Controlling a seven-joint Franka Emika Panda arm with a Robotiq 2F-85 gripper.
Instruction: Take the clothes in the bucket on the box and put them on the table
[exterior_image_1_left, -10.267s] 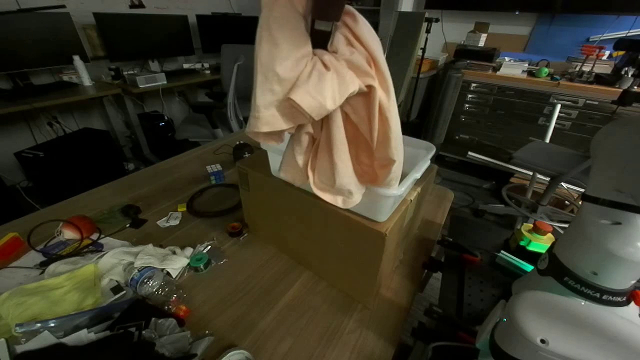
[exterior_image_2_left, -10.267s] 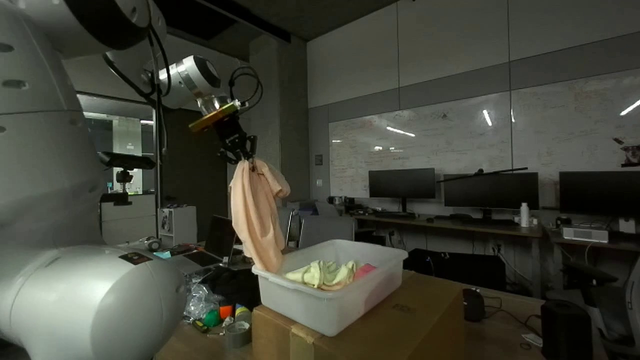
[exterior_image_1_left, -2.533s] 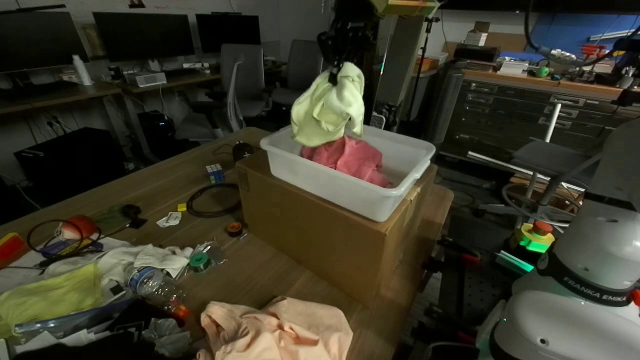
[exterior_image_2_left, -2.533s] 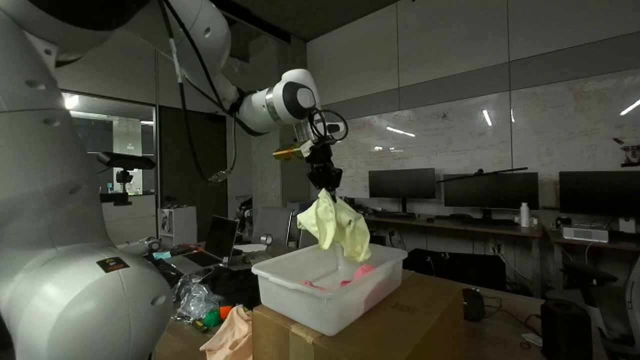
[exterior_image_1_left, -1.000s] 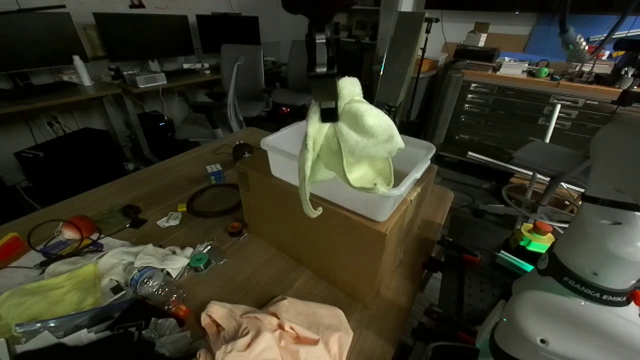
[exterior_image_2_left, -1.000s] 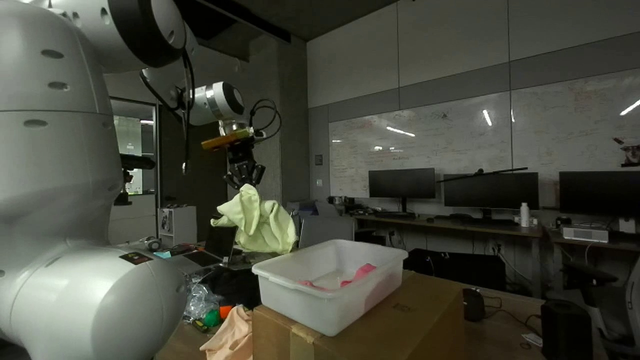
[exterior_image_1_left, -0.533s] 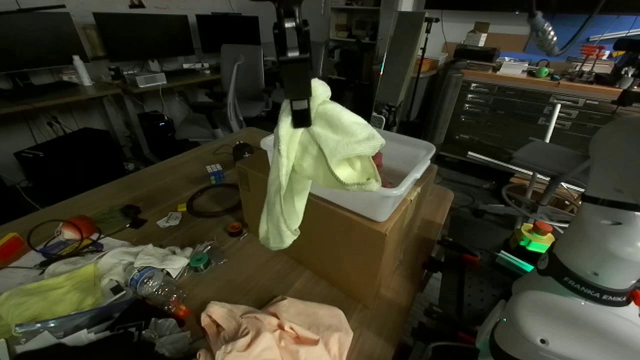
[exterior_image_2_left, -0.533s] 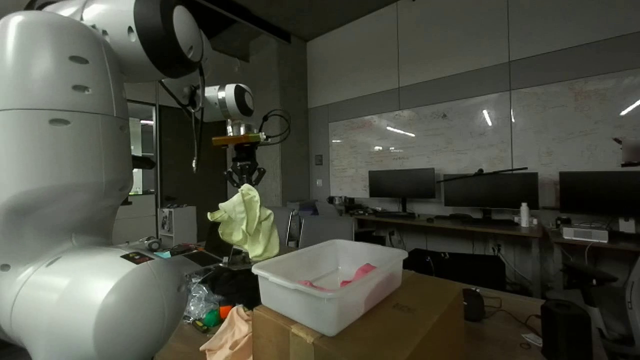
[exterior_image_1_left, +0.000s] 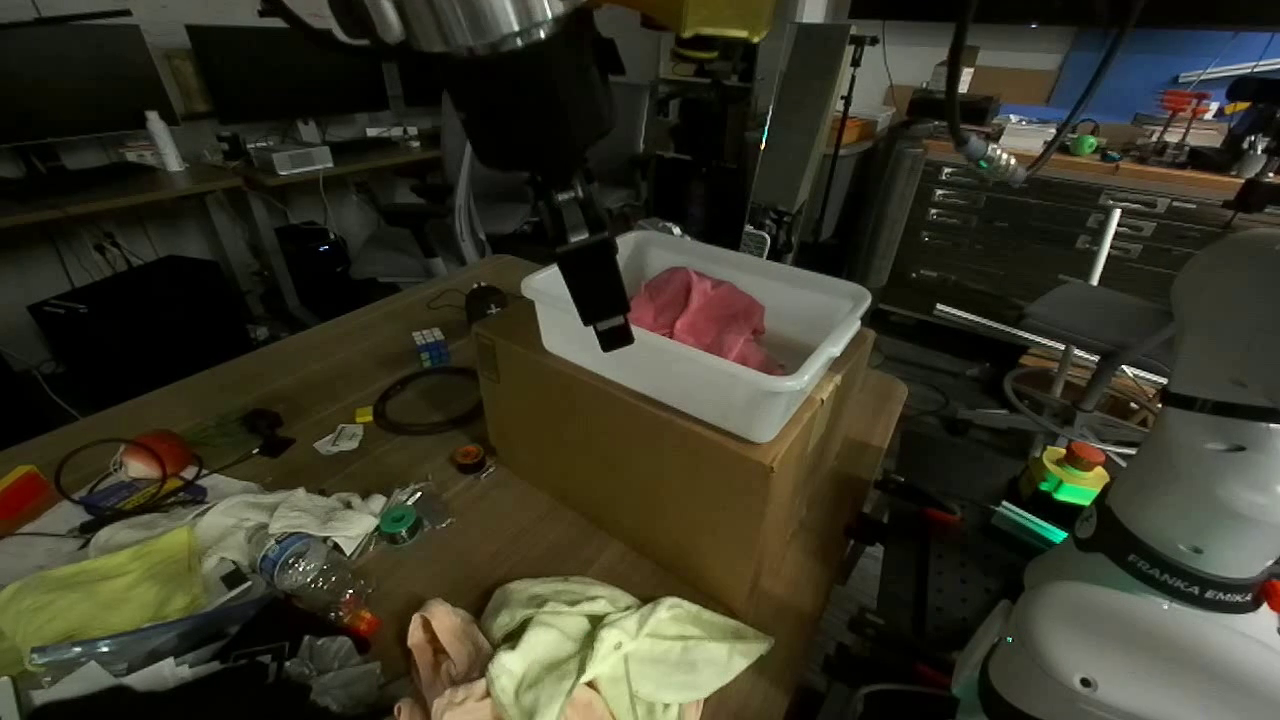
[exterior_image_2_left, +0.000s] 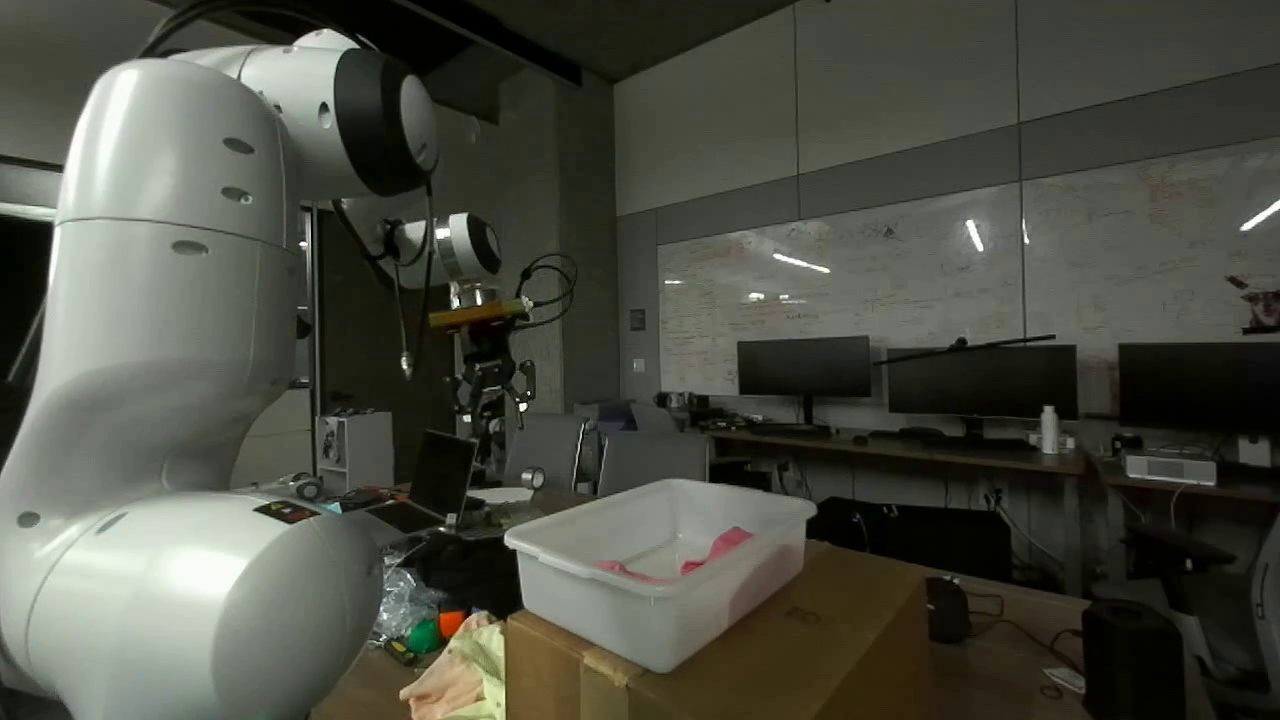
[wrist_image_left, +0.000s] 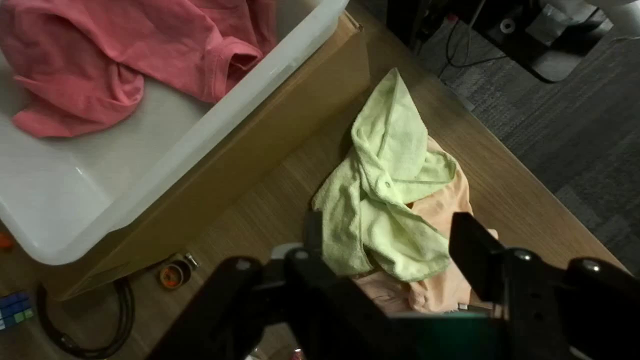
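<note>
One pink cloth (exterior_image_1_left: 700, 315) lies crumpled in the tub (exterior_image_1_left: 665, 370), which stands upright on the box (exterior_image_1_left: 640, 490). Two more pieces lie on the table (exterior_image_1_left: 470, 550) at six o'clock in an exterior view, cut off by its lower edge: the green cloth (exterior_image_1_left: 650, 650) rests over the peach cloth (exterior_image_1_left: 445, 645) and covers much of it. The claw (wrist_image_left: 387, 232) is released, its fingers spread well apart; through the gap the wrist view shows the green cloth below, one corner pointing to one o'clock. That view puts the pink cloth at ten o'clock and the coil (wrist_image_left: 128, 307), cube (wrist_image_left: 15, 310) and roll (wrist_image_left: 174, 272) at eight, the coil just beside the box. In an exterior view the arm (exterior_image_2_left: 170, 330) rises at nine o'clock, with the claw hanging apart from the tub, between ten and eleven o'clock of it; the laptop (exterior_image_2_left: 440, 475) is at eight. Bottle (exterior_image_1_left: 310, 570) and yellow rag (exterior_image_1_left: 120, 590) lie at eight o'clock in an exterior view, the rag farther out.
</note>
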